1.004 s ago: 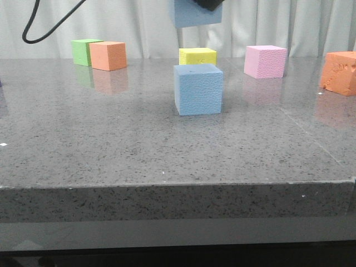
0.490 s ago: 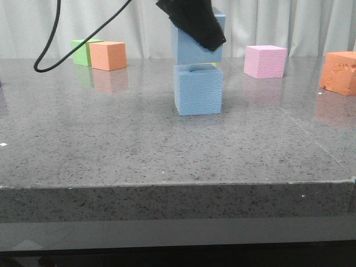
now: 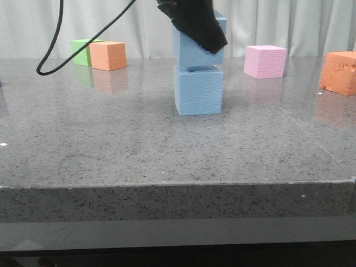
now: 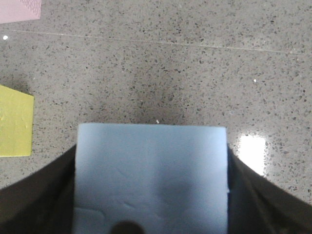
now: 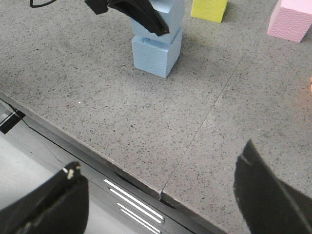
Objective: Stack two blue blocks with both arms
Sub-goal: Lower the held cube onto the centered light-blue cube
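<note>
One blue block (image 3: 198,92) stands on the grey table near its middle. The other blue block (image 3: 188,54) rests on top of it, slightly turned, with my left gripper (image 3: 201,34) shut on its sides. In the left wrist view this upper block (image 4: 151,178) fills the space between the black fingers (image 4: 44,195). The right wrist view shows the stack, lower block (image 5: 156,53) and upper block (image 5: 168,14), from afar. My right gripper (image 5: 161,161) hangs open and holds nothing, over the table's front edge.
A yellow cube (image 5: 209,9) sits just behind the stack and a pink cube (image 3: 265,61) at the back right. Orange (image 3: 108,55) and green (image 3: 83,51) cubes stand back left, another orange block (image 3: 340,72) far right. A black cable (image 3: 55,55) loops down at the left.
My left gripper has come down with the upper blue block from above the frame's top edge onto the lower blue block. The other cubes have not moved.
</note>
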